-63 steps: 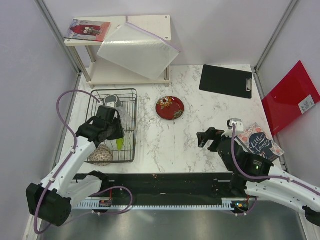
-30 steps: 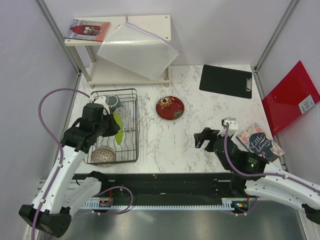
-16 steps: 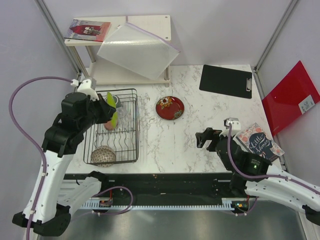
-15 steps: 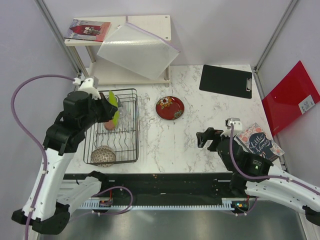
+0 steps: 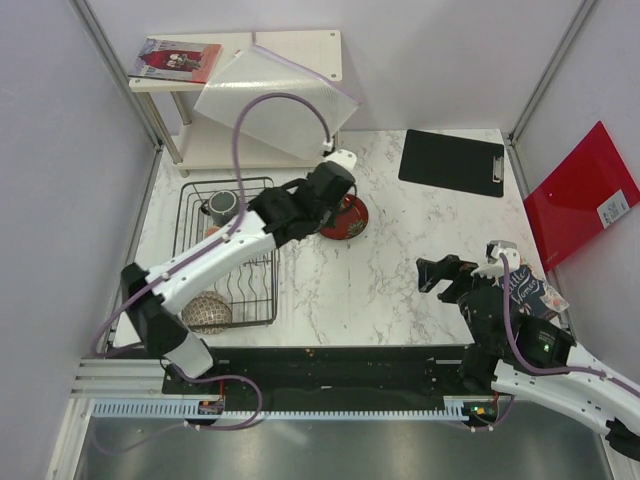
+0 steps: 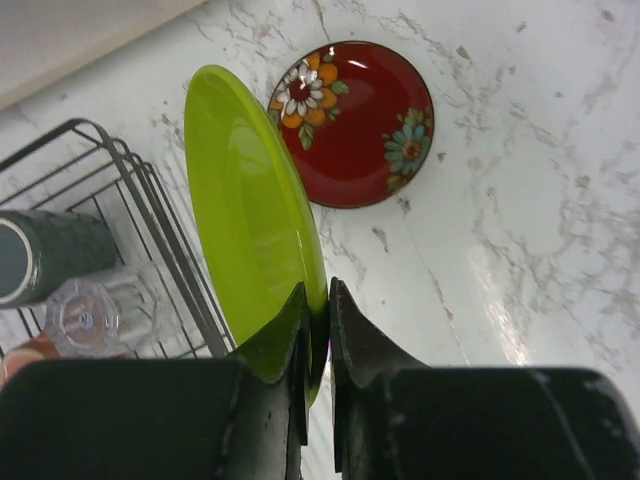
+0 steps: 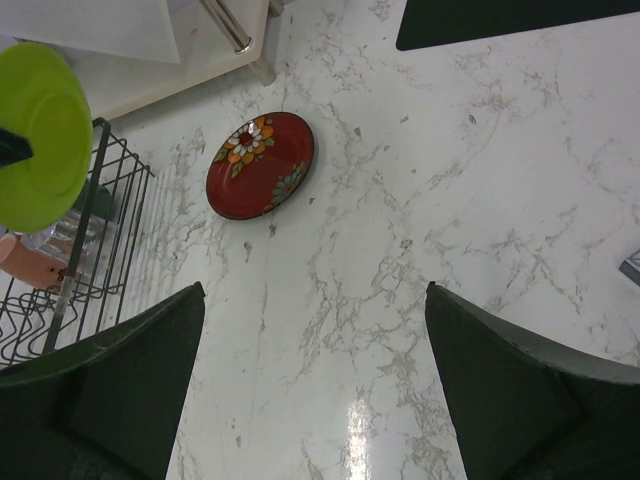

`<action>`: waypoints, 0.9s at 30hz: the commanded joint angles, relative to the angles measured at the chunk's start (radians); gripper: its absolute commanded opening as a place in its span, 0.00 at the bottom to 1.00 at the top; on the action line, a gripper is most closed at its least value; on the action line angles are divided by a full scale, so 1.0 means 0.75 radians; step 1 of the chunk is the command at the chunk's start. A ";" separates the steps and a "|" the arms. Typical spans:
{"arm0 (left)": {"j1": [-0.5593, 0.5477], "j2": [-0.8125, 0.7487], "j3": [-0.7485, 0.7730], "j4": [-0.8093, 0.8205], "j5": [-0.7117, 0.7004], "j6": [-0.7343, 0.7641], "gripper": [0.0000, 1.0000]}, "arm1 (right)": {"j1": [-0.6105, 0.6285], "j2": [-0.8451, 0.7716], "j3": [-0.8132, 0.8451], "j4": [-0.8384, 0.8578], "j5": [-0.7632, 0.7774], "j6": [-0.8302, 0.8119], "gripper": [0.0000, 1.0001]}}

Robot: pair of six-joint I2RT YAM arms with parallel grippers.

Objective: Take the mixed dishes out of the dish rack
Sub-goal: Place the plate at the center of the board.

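My left gripper (image 6: 318, 295) is shut on the rim of the lime-green plate (image 6: 250, 225) and holds it on edge above the table, between the black wire dish rack (image 6: 130, 190) and the red patterned plate (image 6: 355, 120). In the top view the left gripper (image 5: 300, 222) hides the green plate and part of the red plate (image 5: 350, 220). The rack (image 5: 262, 290) holds the dark mug (image 5: 221, 206), the brown speckled bowl (image 5: 207, 313), the clear glass (image 6: 85, 312) and the pink cup (image 7: 25, 262). My right gripper (image 5: 450, 275) is open and empty over bare marble.
A white two-tier shelf (image 5: 300, 45) with a book and a translucent sheet stands at the back left. A black clipboard (image 5: 452, 160) lies at the back right, a red folder (image 5: 580, 195) leans at the right, and a book (image 5: 527, 288) lies beside my right arm.
My left gripper has lifted the lime-green plate out of the rack and swung it right, to beside the red plate. My right gripper has shifted slightly right.
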 commanded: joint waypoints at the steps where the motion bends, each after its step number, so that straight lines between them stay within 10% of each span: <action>1: -0.046 0.251 0.153 0.099 -0.284 0.206 0.02 | 0.004 -0.053 0.039 -0.087 0.072 0.011 0.98; 15: -0.062 0.989 0.662 0.146 -0.441 0.366 0.02 | 0.004 -0.051 0.037 -0.097 0.060 0.019 0.98; 27: 0.001 1.162 0.677 0.128 -0.441 0.360 0.02 | 0.004 -0.041 0.033 -0.103 0.060 0.031 0.98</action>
